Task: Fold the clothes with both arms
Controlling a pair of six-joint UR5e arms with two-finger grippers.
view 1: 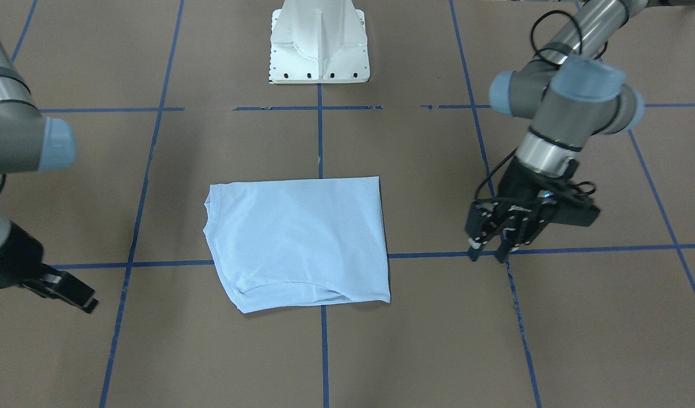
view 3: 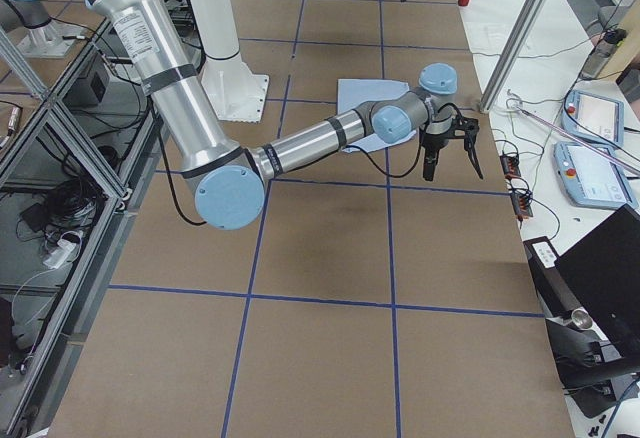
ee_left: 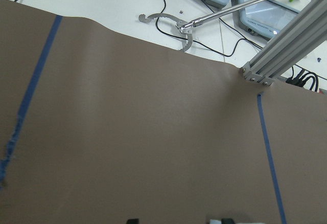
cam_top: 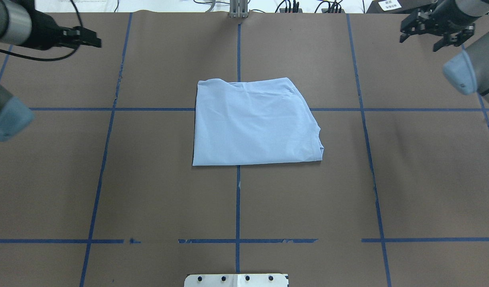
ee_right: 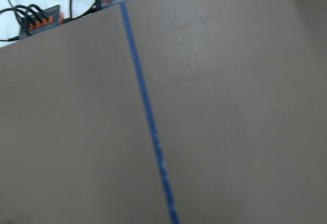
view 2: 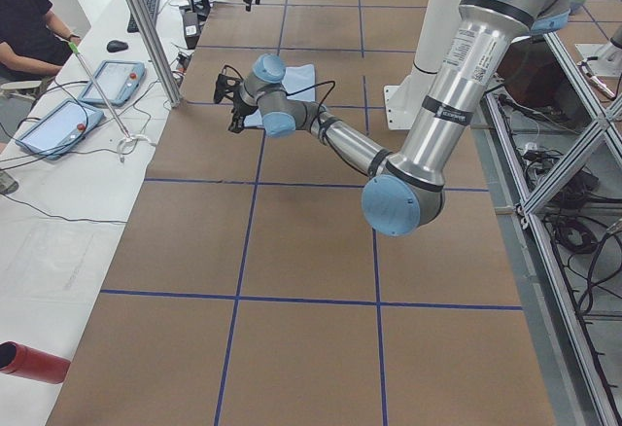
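Observation:
The light blue T-shirt (view 1: 296, 241) (cam_top: 252, 123) lies folded into a rough rectangle in the middle of the brown table, with its collar edge toward the robot's right. No print shows. My left gripper (view 1: 487, 258) (cam_top: 97, 41) hangs open and empty above the table, well off the shirt's left side. Its fingertips (ee_left: 220, 221) peek in at the bottom of the left wrist view, apart. On the shirt's other side, far from it, my right gripper (cam_top: 420, 42) (view 1: 89, 303) is open and empty near the table's far edge. The right wrist view shows bare table and cables beyond its edge.
Blue tape lines (cam_top: 237, 207) divide the table into squares. The white pedestal base (view 1: 319, 42) stands at the robot's side. Beyond the far edge are an aluminium post (view 2: 146, 27), tablets (view 2: 58, 124), cables (ee_right: 36, 19) and a seated person (view 2: 29, 27).

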